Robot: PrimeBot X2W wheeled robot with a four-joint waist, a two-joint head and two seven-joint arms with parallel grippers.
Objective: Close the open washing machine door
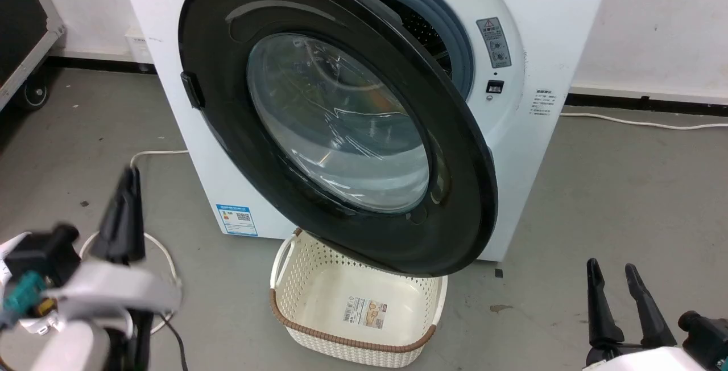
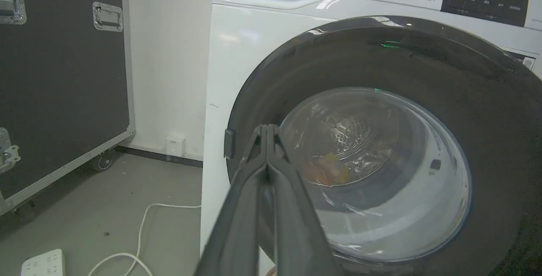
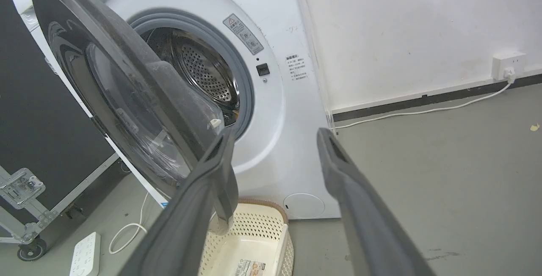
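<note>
Washing machine door [image 1: 341, 126], round, glossy black rim, clear bulging glass, swung partly open, small handle tab on rim

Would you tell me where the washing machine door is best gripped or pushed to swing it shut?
Probably the black rim of the washing machine door, at the right edge, which stands farthest out. Bring the open right gripper from the front onto the outer face; the glass bulges and looks slick.

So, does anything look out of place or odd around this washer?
Nothing looks damaged. The washing machine door stands ajar, and the cream basket sits on the floor directly beneath its lower rim; whether they touch is unclear.
</note>
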